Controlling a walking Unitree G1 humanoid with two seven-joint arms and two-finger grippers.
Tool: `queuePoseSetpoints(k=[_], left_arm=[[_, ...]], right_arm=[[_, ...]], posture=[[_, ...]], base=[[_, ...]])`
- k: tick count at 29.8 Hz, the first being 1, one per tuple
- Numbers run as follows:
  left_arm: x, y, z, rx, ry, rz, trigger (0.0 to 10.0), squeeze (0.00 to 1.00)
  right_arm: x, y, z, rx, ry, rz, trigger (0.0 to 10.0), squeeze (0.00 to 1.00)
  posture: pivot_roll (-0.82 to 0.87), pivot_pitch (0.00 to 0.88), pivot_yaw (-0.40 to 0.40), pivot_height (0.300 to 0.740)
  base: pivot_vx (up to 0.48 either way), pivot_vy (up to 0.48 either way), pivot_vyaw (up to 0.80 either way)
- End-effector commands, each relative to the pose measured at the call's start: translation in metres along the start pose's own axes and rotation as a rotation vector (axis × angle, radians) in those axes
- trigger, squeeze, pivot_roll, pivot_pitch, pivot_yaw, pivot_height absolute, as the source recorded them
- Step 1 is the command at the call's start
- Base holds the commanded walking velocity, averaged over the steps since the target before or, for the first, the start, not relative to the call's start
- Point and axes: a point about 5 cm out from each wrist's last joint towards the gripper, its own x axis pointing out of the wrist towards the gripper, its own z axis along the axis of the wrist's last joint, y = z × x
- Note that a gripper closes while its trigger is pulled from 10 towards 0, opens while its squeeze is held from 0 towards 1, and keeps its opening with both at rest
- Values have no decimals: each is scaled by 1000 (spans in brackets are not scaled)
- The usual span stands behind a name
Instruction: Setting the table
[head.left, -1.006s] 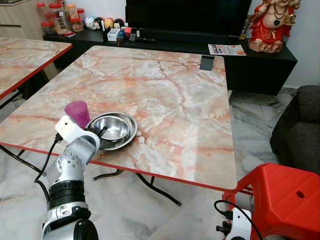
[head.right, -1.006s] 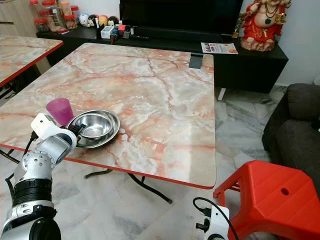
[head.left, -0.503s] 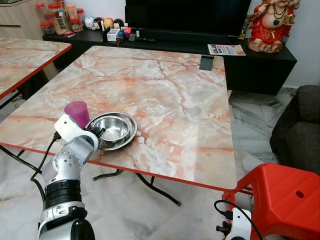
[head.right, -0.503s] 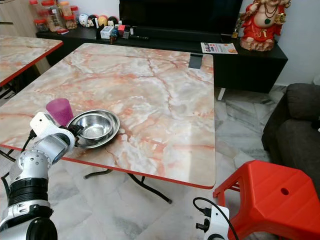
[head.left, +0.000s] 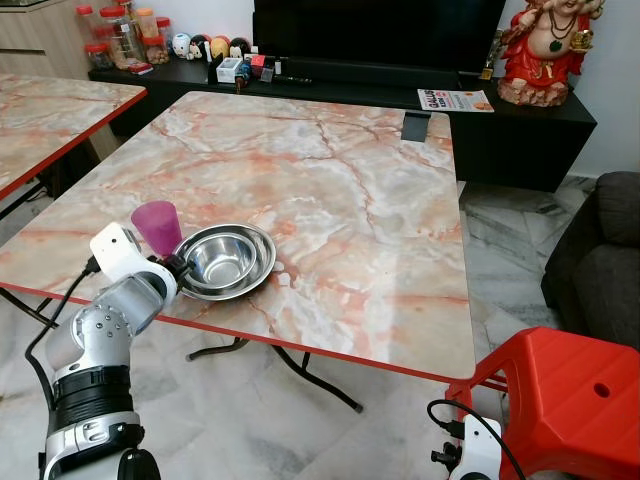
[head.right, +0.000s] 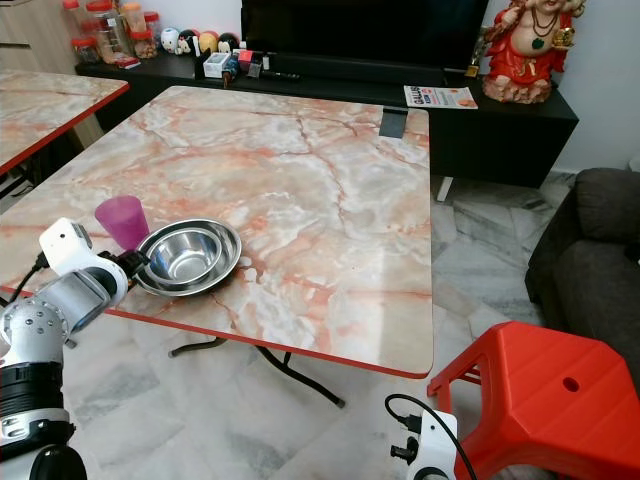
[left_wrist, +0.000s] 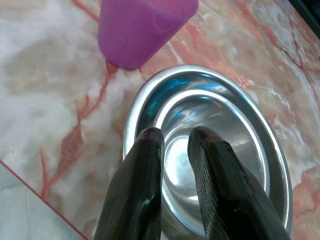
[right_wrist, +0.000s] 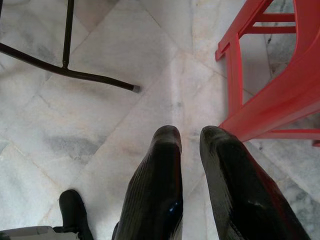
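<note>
A steel bowl (head.left: 225, 258) sits nested in a wider steel dish near the front left corner of the marble table (head.left: 350, 170). Just left of it stands a purple cup (head.left: 157, 224), upright. My left gripper (head.left: 178, 268) is at the dish's near-left rim. In the left wrist view its fingertips (left_wrist: 149, 139) hover over the rim of the bowl (left_wrist: 225, 150) with only a narrow gap and nothing held, and the cup (left_wrist: 140, 30) is just beyond. My right gripper (right_wrist: 190, 137) hangs open over the floor beside the stool.
A red plastic stool (head.left: 560, 390) stands at the table's front right corner. A second marble table (head.left: 50, 110) is on the left. Behind are a black cabinet (head.left: 520, 125) with a red statue (head.left: 545, 45), and a dark sofa (head.left: 605, 260) at the right.
My left arm has drawn back to the left, away from the bowl's inside to its rim. The bowl and cup stay where they were.
</note>
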Motion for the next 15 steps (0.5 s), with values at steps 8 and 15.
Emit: queuePoseSetpoints(k=[8, 15], left_arm=[[-4, 8, 3, 457, -304, 16, 10000, 0], [-7, 58, -29, 516, -377, 229, 10000, 0]], right_arm=[[0, 1, 2, 8, -9, 2, 10000, 0], [0, 0, 4, 23, -26, -4, 10000, 0]], posture=[[-6, 0, -15, 740], [-7, 0, -12, 740]], base=[[0, 0, 0], [0, 0, 0]])
